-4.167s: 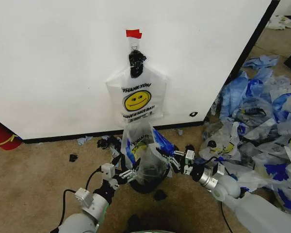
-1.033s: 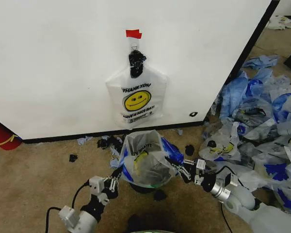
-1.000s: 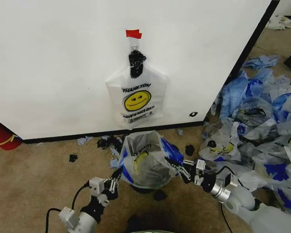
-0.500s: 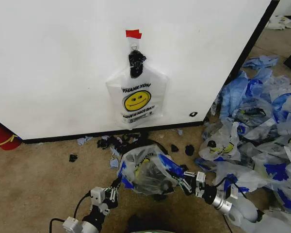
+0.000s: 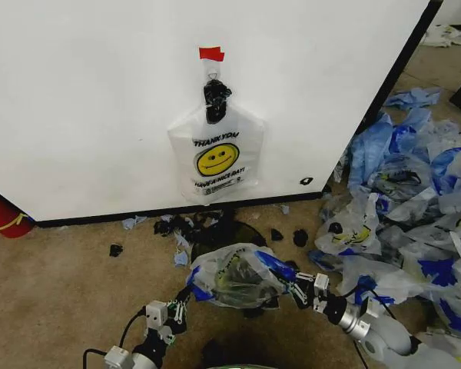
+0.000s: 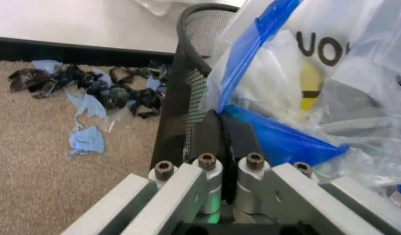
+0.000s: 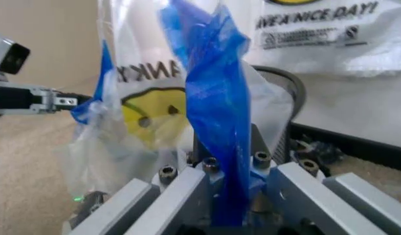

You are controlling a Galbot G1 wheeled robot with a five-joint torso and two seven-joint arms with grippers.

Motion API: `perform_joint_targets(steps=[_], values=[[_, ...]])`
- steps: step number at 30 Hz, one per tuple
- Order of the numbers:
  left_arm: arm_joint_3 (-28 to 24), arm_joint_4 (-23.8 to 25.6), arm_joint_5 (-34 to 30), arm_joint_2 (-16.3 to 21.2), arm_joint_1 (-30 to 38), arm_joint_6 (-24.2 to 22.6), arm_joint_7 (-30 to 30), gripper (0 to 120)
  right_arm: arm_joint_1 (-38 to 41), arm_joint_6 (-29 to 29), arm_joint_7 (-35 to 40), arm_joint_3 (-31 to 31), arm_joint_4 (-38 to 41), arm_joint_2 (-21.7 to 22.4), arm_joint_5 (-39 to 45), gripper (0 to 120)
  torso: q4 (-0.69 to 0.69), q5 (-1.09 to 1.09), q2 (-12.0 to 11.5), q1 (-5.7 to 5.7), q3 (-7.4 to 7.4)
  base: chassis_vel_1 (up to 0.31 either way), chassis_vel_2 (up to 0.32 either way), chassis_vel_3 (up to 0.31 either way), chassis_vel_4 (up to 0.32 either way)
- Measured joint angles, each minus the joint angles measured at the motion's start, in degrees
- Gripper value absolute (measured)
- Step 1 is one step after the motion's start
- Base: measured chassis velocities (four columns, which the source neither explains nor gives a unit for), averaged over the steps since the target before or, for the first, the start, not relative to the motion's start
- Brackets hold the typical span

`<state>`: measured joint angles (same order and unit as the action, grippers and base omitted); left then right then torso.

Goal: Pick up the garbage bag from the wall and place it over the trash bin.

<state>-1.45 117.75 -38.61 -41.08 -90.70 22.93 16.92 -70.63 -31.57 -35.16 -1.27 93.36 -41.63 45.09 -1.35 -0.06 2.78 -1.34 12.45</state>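
Whitish plastic, the garbage bag (image 5: 234,275) hangs stretched between left tool (image 5: 183,301) and right tool (image 5: 296,290), each clamped on a blue edge. The trash bin (image 5: 229,231) lies just above it in the frame, toward the wall, partly covered.

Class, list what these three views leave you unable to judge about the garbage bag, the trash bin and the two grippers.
1. Head view: the garbage bag, stretched between the left gripper and right gripper, covers part of the trash bin; whether the bag's mouth is around the rim cannot be told.
2. Left wrist view: the bin's floor is hidden behind its mesh wall and the bag.
3. Right wrist view: blue plastic hides the fingers' tips.
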Motion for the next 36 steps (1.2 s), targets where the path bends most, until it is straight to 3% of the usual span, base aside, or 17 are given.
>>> perform_joint_targets(steps=[36], values=[[-3.3, -7.2, 1.0, -2.4, 4.7, 1.6, 0.6, 0, 5.4, 0.1, 2.4, 1.8, -7.1, -2.4, 0.1, 0, 0.00, 0.01, 0.0, 0.00, 0.00, 0.000, 0.000, 0.000, 0.000]])
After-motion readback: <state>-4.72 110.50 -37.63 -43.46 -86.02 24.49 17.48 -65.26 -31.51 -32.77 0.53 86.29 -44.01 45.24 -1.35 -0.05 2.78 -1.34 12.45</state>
